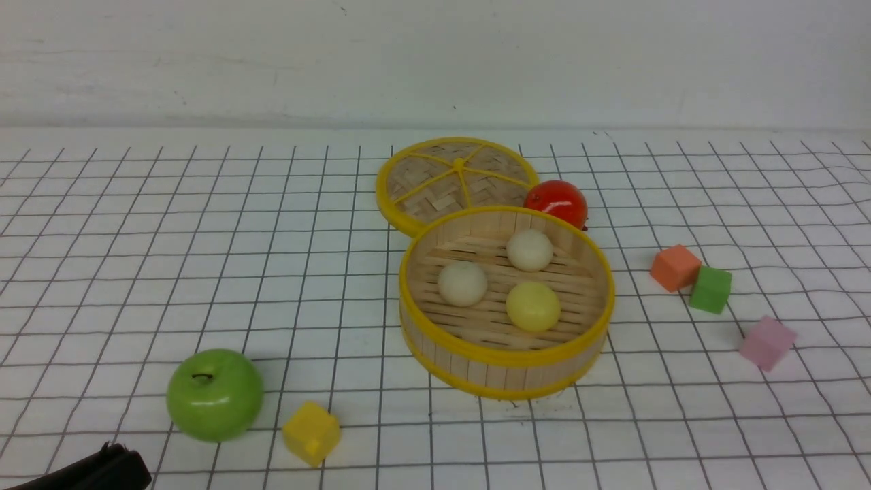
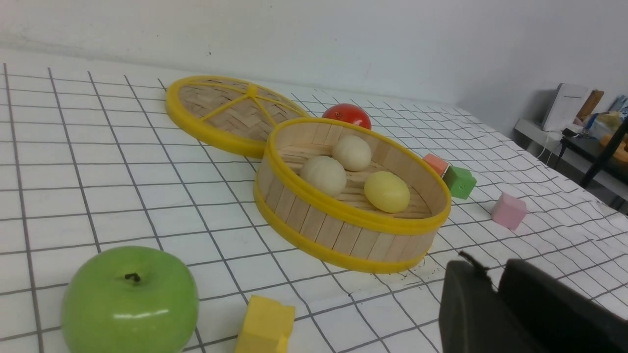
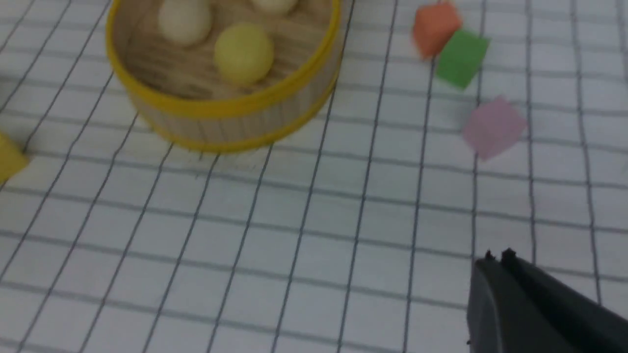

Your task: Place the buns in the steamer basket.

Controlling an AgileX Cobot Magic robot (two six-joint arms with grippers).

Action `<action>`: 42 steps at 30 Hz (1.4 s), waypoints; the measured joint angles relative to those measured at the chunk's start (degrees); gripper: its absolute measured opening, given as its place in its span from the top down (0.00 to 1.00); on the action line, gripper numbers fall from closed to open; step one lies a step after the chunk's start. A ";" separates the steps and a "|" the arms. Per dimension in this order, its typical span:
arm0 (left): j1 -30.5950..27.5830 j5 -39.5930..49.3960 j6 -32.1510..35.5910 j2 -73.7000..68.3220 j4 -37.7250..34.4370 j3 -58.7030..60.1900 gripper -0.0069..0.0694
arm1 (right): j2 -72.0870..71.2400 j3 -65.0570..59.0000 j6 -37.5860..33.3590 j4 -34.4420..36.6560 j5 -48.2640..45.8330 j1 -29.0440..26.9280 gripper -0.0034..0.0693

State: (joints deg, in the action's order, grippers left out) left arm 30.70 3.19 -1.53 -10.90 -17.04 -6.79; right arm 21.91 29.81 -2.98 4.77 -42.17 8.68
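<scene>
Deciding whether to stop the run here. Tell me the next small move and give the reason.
Probably none beyond keeping both arms drawn back: all three buns, two cream and one pale yellow, already sit inside the steamer basket. The right claw is shut on nothing, clear of the basket, and the left claw holds nothing either. The lid lies behind the basket.

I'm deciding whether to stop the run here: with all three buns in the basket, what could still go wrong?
Little seems left to fail. The steamer basket sits level on the table, just in front of the lid; a bump could roll the buns. The red ball touches its far wall. The left gripper hangs near the green apple and yellow cube and might nudge them when moving.
</scene>
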 joint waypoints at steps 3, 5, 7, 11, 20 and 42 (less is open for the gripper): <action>0.00 0.00 0.00 0.00 0.00 0.00 0.79 | -10.95 -13.93 -1.54 0.24 11.03 -3.20 0.98; 0.00 0.00 0.00 0.00 0.00 0.00 0.79 | -17.02 -21.80 -1.94 0.24 15.56 -4.37 0.98; 0.00 0.00 0.00 0.00 0.00 0.00 0.79 | -21.22 -27.99 -1.00 0.24 18.05 -4.76 0.98; 0.00 0.04 0.00 0.00 0.00 0.00 0.79 | -22.46 -30.54 1.60 0.70 18.72 -4.76 0.98; 0.00 0.04 0.00 0.00 0.00 0.00 0.78 | -22.53 -30.60 3.68 0.96 19.01 -5.18 0.98; -5.04 -7.63 1.53 0.46 0.14 1.73 0.82 | -22.53 -30.71 3.82 1.08 19.11 -5.22 0.96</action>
State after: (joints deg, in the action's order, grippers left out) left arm 25.66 -4.45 0.00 -10.44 -16.90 -5.06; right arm -0.63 -0.89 0.83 5.85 -23.06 3.46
